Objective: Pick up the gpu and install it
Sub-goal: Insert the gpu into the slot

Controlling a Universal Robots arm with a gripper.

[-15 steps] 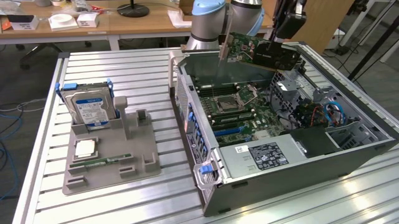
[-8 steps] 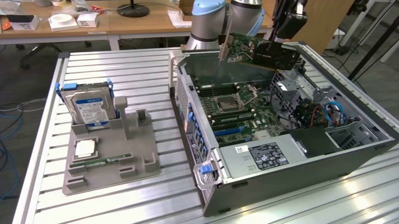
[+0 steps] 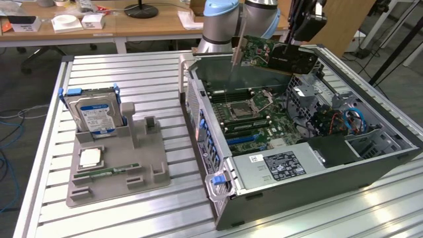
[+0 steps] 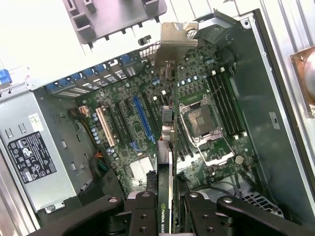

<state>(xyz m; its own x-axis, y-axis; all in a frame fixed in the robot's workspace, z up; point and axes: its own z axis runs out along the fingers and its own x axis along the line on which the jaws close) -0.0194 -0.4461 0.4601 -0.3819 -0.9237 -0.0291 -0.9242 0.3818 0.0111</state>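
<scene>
One card, the gpu (image 3: 264, 49), hangs in the air over the far end of the open computer case (image 3: 370, 163), well above the motherboard (image 3: 254, 116) and touching no slot. The hand (image 4: 165, 216) pinches it: one finger presses each face of the card near its black cooler end, with the card's thin edge showing between the fingers (image 4: 142, 216). In the wrist view the card is seen edge-on, its silver bracket (image 4: 177, 37) at the end away from the hand. It lines up over the board between the blue expansion slot (image 4: 142, 118) and the empty processor socket (image 4: 202, 118). The power supply (image 3: 281, 166) sits at the near end of the case. On the surface (image 3: 132, 74), towards the exterior view's left, a grey holder (image 3: 119, 183) carries a blue-labelled hard drive (image 3: 98, 116) standing upright and a slim RAM stick (image 3: 109, 172) set on its long edge.
</scene>
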